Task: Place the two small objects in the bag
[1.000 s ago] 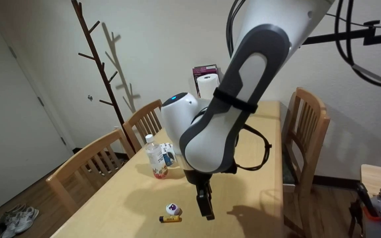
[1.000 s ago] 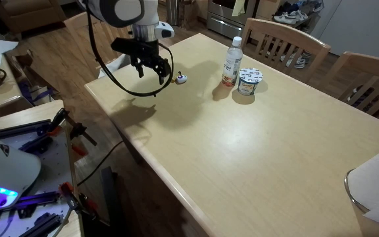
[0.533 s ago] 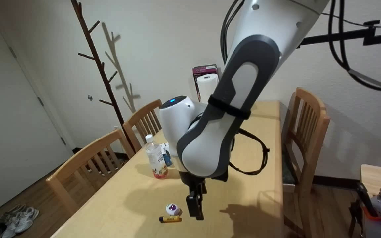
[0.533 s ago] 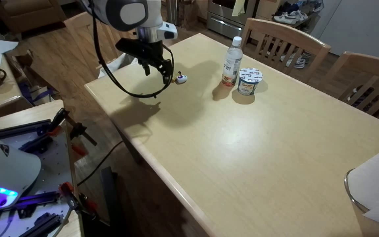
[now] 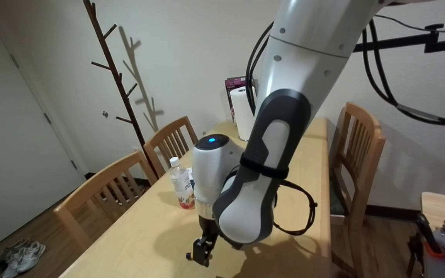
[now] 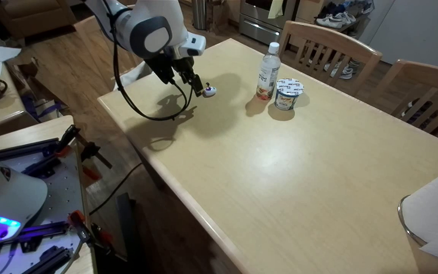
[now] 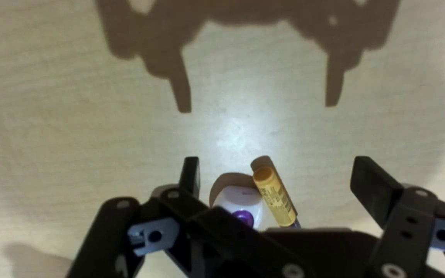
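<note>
Near the short edge of the table (image 6: 310, 163) farthest from the paper towel roll (image 6: 437, 213), roughly midway between that edge's corners, a yellow lip-balm tube (image 7: 276, 199) lies just beside a white trinket (image 7: 238, 200) with a purple centre; whether they touch is hard to tell. The gripper (image 7: 276, 177) hangs low over them, its jaws spread wide and holding nothing; both things show between them, nearer one side. Picking up the trinket looks like the step in hand. Closing from this pose would probably squeeze the pair together, so it seems better to turn the gripper until it closes along the tube's length, taking the trinket alone by its free sides, and come back for the tube. Descend straight and slowly, stopping shy of the table; either rounded thing may roll toward the edge if nudged. No bag can be made out, so where to carry them is unclear.
</note>
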{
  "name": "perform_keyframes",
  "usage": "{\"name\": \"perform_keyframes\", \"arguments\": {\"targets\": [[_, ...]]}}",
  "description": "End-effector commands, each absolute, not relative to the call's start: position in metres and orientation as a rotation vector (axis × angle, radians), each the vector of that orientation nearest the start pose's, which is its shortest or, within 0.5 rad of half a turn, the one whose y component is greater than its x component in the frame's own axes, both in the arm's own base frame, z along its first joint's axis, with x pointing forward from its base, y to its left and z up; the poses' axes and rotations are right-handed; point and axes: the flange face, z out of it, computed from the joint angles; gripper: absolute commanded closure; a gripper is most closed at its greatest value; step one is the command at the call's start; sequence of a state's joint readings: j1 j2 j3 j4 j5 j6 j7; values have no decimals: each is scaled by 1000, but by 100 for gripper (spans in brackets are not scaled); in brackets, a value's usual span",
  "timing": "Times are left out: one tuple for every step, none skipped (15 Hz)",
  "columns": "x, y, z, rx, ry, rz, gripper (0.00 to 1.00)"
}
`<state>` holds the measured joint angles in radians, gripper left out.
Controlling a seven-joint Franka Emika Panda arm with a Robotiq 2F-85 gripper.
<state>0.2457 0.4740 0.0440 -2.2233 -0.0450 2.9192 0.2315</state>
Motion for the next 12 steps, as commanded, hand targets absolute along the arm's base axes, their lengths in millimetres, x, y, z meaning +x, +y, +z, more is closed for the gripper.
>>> {"name": "perform_keyframes", "arguments": {"targets": [[544, 164, 180, -3056, -104, -361, 0], [544, 165, 180, -3056, -85, -374, 0], [545, 164, 182, -3070, -76, -416, 0], [547, 162, 182, -3085, -85, -433, 0], [550, 160, 182, -3103, -65, -440, 0], [555, 157, 183, -3125, -54, -449, 0], [558, 154, 184, -3138, -50, -449, 0], [562, 153, 184, -3152, -45, -459, 0], [566, 152, 185, -3153, -66, -459, 0], [569, 153, 185, -3149, -89, -463, 0], [573, 155, 185, -3127, -104, -469, 0], [576, 158, 184, -3099, -105, -466, 0]]}}
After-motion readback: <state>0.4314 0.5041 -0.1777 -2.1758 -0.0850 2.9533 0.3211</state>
